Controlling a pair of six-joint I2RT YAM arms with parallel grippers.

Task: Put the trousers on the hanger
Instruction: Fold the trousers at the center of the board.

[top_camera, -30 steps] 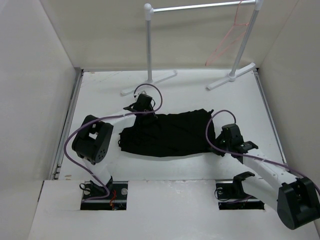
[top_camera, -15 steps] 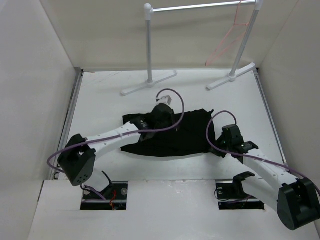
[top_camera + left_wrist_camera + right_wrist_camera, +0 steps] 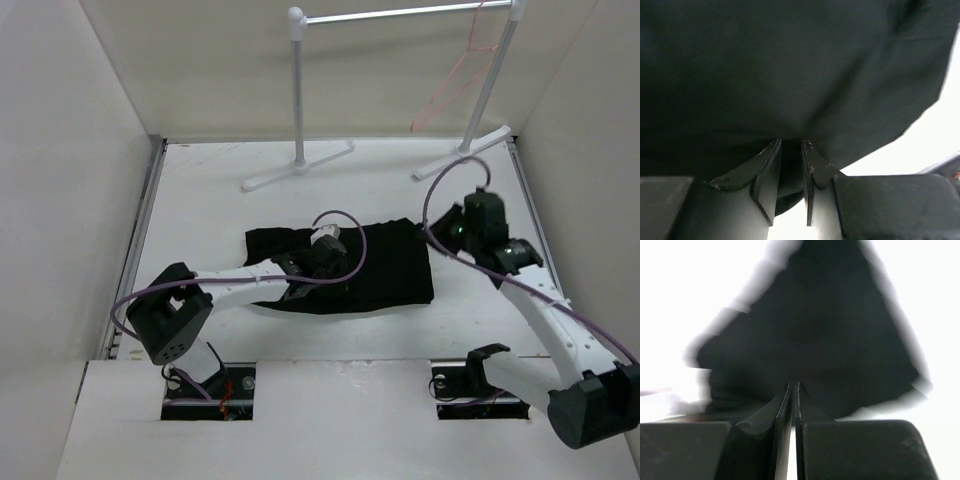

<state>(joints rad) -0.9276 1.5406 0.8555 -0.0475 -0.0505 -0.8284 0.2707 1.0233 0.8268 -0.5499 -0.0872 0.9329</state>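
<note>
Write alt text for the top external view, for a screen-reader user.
Black trousers lie flat at the middle of a white table, with the left gripper down on them and the right gripper hovering beside their right edge. At the far side a pink hanger hangs from the right end of a white-posted rack.

Nothing legible in any view — no lettering, label, brand or number on the trousers (image 3: 375,265), the hanger (image 3: 438,97) or the desk (image 3: 200,200).
</note>
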